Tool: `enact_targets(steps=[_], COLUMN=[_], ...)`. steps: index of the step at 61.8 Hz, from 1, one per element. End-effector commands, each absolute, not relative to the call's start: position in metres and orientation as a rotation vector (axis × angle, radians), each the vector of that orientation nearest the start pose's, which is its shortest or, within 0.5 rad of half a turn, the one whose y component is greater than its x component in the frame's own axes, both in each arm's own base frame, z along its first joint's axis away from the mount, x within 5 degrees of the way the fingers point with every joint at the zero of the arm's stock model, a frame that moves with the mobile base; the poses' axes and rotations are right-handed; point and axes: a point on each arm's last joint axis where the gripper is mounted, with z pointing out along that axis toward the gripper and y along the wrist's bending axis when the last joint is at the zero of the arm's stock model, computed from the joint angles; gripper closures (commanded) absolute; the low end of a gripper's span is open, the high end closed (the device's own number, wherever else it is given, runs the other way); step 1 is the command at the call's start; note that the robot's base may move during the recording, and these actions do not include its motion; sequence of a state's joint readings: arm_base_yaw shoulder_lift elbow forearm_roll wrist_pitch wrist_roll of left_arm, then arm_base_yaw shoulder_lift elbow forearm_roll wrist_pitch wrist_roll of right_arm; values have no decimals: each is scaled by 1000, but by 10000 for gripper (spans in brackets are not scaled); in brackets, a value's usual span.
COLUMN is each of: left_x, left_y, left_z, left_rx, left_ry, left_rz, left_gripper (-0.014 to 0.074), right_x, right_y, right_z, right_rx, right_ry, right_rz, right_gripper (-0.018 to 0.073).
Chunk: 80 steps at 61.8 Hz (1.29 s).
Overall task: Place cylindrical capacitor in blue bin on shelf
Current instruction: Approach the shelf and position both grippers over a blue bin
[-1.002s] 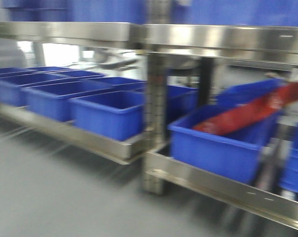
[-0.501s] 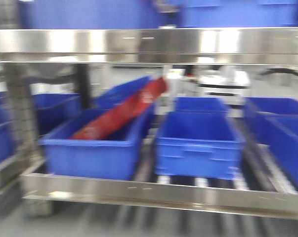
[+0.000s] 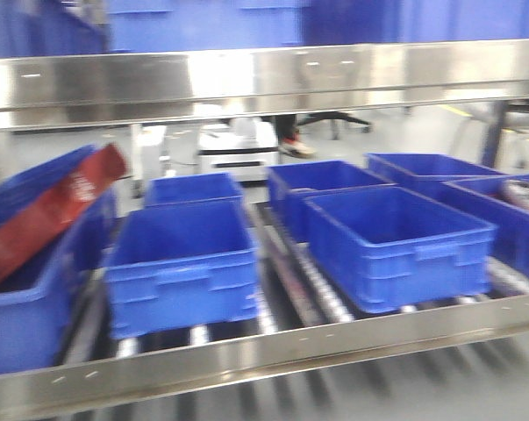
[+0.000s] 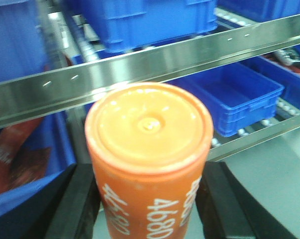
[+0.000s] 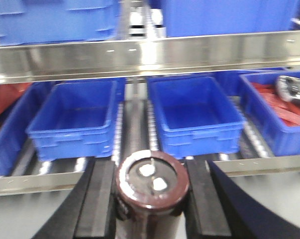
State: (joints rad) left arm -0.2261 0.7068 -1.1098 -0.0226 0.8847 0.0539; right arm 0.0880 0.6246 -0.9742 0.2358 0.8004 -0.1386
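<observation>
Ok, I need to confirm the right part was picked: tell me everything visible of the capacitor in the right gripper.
The cylindrical capacitor is a stubby dark maroon cylinder seen from its top: a dark face with two small silvery terminals and a thin bright rim. It is clamped between the right gripper's two black fingers, which touch its sides. It is in front of the shelf, outside the blue bins. Its lower part is out of frame.

Lighting: bright, even; white glare bands along the steel shelf (image 3: 246, 83) edges. Quality: slight blur in the exterior view, edges softest
</observation>
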Motion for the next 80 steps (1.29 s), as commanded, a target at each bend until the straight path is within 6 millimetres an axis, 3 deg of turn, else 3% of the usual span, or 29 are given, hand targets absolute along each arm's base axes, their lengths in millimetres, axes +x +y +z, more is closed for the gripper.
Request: enact_targets(steps=[1,80], left_x=[101,101], left_y=[-26,-26], left_z=[440,440], left_rx=[267,267], left_ry=[1927,1927], left_rz=[-159,-159], left_gripper=[707,707], right_x=[95,95], right_y=[24,24], right_z=[417,417], right_rx=[-168,-167], right_ry=[1889,1886], right_rz=[239,242], right_gripper=[721,721])
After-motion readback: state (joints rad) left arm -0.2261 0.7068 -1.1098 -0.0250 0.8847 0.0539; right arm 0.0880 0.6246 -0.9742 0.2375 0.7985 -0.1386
